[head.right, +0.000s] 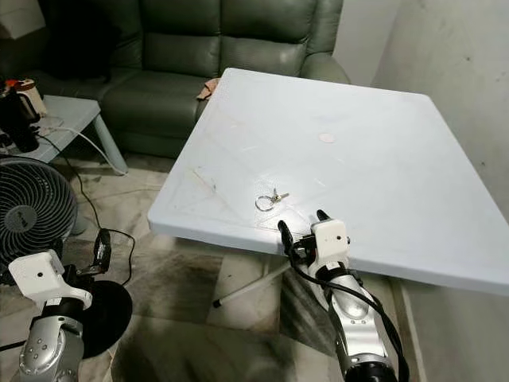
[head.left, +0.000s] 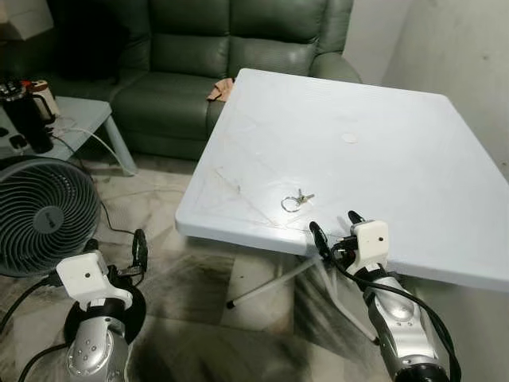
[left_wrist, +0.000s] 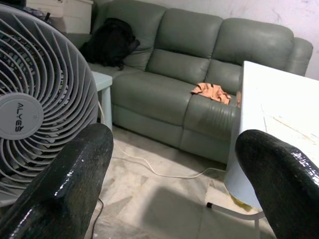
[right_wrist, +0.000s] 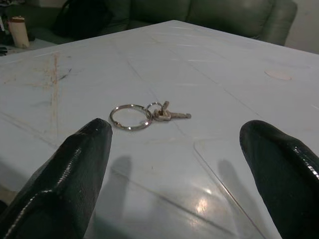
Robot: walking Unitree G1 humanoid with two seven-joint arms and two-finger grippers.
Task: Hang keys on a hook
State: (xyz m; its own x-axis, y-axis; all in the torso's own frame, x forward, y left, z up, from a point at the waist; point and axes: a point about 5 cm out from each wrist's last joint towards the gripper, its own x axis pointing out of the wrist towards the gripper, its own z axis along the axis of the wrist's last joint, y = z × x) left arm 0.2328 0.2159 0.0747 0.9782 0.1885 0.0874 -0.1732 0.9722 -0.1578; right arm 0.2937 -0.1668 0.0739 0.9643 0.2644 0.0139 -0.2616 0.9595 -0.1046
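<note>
Right gripper (head.left: 334,224), fingers spread, at lower centre by the white table's (head.left: 413,159) near edge, just short of the keys (head.left: 296,200); left gripper (left_wrist: 174,199) spread beside the fan (head.left: 40,215).

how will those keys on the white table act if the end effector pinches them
The keys lie flat and thin on the smooth table, so they will likely skid rather than lift. Gripped by the key ring, they would probably dangle loosely. The open right end effector sits just short of them.

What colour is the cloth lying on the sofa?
Orange; the cloth on the grey-green sofa shows best in the left wrist view.
</note>
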